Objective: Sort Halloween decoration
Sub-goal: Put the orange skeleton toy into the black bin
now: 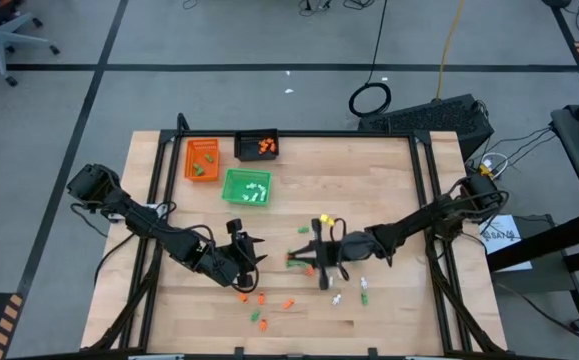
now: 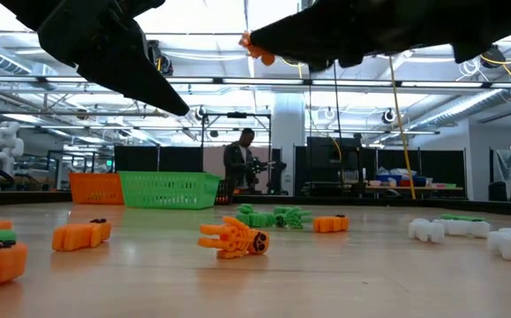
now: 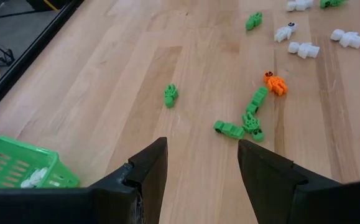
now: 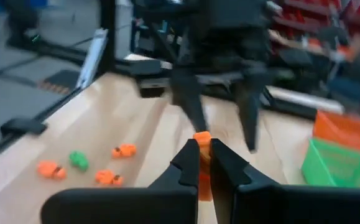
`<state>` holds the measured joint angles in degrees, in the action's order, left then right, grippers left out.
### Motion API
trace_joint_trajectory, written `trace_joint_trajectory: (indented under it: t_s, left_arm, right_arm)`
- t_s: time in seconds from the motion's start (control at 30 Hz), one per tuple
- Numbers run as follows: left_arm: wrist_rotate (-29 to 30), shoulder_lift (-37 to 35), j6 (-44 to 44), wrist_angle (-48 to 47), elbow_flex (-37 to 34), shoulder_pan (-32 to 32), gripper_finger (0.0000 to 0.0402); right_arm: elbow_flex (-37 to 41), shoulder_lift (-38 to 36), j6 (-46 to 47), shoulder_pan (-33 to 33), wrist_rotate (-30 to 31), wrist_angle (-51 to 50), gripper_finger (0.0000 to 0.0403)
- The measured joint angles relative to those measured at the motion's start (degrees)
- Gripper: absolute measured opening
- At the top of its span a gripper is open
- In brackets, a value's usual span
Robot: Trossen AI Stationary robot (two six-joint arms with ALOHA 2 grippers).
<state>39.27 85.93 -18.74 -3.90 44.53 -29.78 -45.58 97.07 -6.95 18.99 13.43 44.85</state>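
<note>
at the table's eleven o'clock, the small green plastic tray (image 1: 246,187) holds white pieces (image 1: 255,193), the orange tray (image 1: 202,159) green ones, the black tray (image 1: 257,146) orange ones, while the right gripper (image 4: 204,163) pinches an orange piece (image 4: 203,140) and the left gripper (image 3: 201,163) is spread.

Wooden table (image 1: 389,170), 3 trays (image 1: 246,187), scattered decoration pieces (image 1: 289,303)

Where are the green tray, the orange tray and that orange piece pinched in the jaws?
green tray (image 1: 231,180): high view, its rim.
orange tray (image 1: 188,158): high view, its side wall.
orange piece (image 4: 202,140): right wrist view, its top end.
</note>
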Motion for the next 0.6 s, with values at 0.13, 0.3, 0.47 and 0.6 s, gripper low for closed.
trace_joint_trajectory:
  t_s: [0.13,0.3,0.47,0.6]
  left_arm:
    - [0.0,0.0,-0.5,0.2,0.0,0.0,0.0192]
    - [0.0,0.0,-1.8,0.5,0.0,0.0,0.0193]
    - [0.0,0.0,-1.9,0.5,0.0,-0.1,0.0192]
    - [0.0,0.0,-3.9,0.4,0.0,0.2,0.0192]
  right_arm:
    - [0.0,2.3,5.8,-2.6,0.0,0.9,0.0000]
    - [0.0,5.8,8.7,-8.1,-0.1,3.9,0.0000]
    - [0.0,6.1,9.7,-15.5,-0.2,3.8,0.0000]
    - [-0.7,5.4,8.0,-22.3,-2.9,1.3,0.0000]
